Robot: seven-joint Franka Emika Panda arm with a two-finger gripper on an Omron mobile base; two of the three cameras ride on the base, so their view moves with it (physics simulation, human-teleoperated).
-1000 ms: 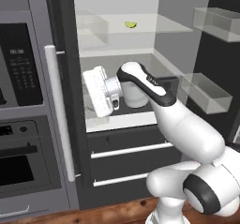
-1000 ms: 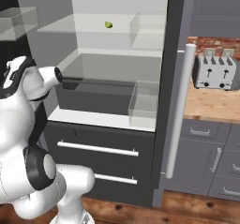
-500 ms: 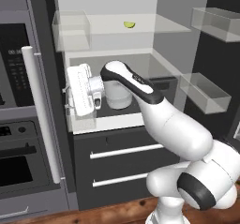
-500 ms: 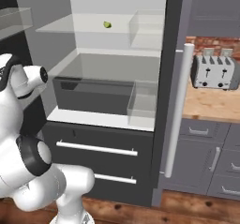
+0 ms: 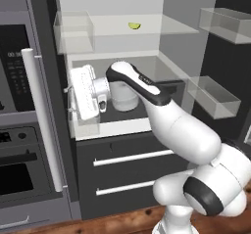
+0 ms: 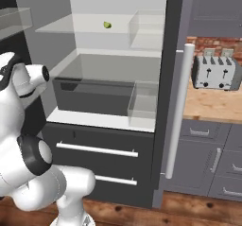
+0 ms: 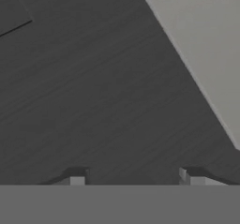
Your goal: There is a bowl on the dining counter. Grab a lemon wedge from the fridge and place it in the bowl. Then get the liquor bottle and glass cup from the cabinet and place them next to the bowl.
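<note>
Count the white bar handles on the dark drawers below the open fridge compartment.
2. The upper handle runs across the top drawer, just under the white ledge; the lower handle crosses the drawer beneath, its left end hidden behind the robot's body in the right base view.

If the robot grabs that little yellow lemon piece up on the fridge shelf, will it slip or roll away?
The lemon wedge looks tiny next to the gripper, so it is probably very light and easy to nudge along the clear shelf. Its curved shape suggests it may rock or slide when touched. It could be slippery to pinch, so a centred grip seems wise.
</note>
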